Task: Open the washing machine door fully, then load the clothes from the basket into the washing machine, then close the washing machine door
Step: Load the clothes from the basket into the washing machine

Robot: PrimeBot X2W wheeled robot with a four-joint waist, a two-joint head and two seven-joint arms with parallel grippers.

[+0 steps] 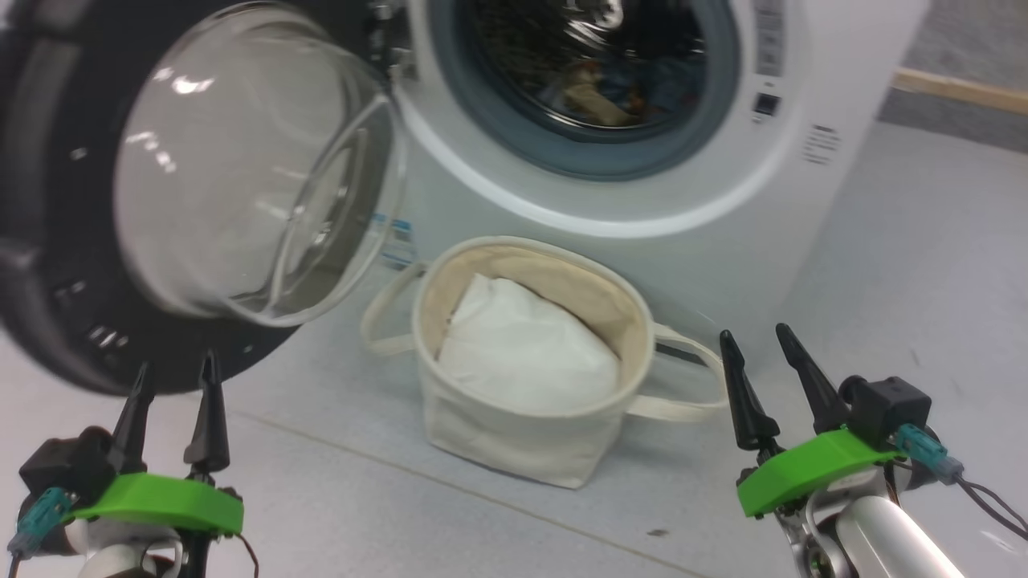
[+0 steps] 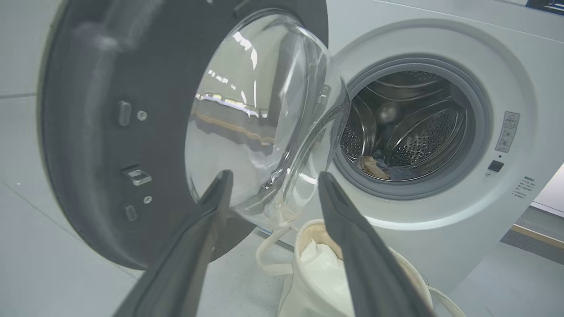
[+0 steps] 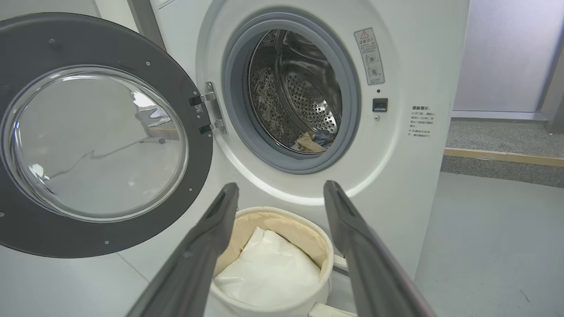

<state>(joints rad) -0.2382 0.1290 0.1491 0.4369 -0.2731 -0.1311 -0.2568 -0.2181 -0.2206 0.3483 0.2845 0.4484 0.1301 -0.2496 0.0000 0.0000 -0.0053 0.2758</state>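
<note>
The washing machine door [image 1: 48,241] stands swung wide open to the left, its glass bulge facing me. Patterned clothes [image 1: 598,92] lie at the bottom of the drum of the white washing machine [image 1: 683,241]; the same clothes [image 3: 310,141] show in the right wrist view. On the floor before the machine sits the cream basket [image 1: 498,433], holding a plain white cloth bundle [image 1: 522,353]. My left gripper [image 1: 177,363] is open and empty below the door. My right gripper [image 1: 754,331] is open and empty, right of the basket.
One looped strap handle [image 1: 683,401] of the basket lies close to my right gripper. Grey floor runs to the right of the machine as far as a wooden strip [image 1: 956,88] at the back.
</note>
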